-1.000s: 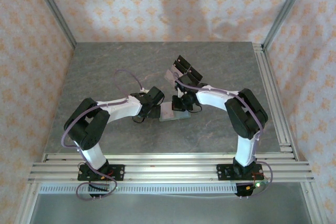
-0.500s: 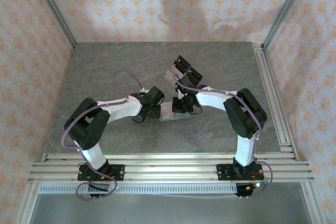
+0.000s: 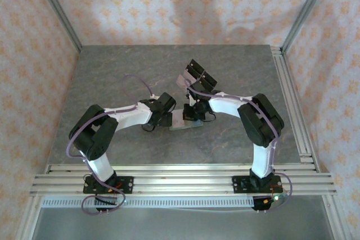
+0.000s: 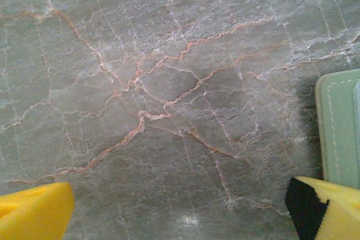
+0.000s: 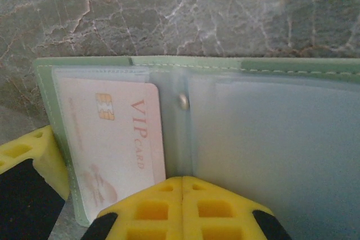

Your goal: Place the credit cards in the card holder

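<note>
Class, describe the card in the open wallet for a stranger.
On the grey marbled table lies an open sage-green wallet with clear pockets. Its left pocket, seen from the right wrist, holds a pale pink card; a gold chip and red VIP lettering mark it, unlike the empty pocket alongside.

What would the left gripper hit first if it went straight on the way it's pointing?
The left gripper, open, would probably meet bare tabletop first; the card holder lies beside one finger.
</note>
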Controlling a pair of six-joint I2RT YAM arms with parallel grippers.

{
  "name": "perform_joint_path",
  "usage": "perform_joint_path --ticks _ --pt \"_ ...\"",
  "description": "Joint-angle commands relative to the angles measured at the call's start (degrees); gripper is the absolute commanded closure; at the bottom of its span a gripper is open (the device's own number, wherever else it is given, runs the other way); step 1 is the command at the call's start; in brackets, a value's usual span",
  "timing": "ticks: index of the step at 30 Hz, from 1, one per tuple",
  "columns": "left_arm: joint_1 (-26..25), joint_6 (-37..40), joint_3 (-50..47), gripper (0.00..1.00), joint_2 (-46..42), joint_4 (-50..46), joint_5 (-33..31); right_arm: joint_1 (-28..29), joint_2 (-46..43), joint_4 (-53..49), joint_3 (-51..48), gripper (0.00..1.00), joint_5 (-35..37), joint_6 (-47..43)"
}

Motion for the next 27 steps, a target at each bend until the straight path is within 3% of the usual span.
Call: perform_joint_path --ticks 1,10,15,27 --pt "0.6 -0.4 -1.4 0.01 1.9 0.6 -0.4 1.7 2.6 0.7 1.8 1.0 -3.6 -0.7" --pt "0.6 -0.9 -1.7 0.0 -0.5 -1.1 -1.4 1.7 1.4 -0.3 1.6 0.95 -2.7 -1.4" --pt "1.0 -1.1 -1.9 0.0 -3.8 -3.3 -3.4 0.1 -3.6 -0.8 -0.3 0.81 0.7 -0.8" --pt "2.7 -0.5 -2.2 0.0 -6.2 -4.6 -4.4 -2.6 -1.7 -3.6 -1.6 0.83 4.2 -2.0"
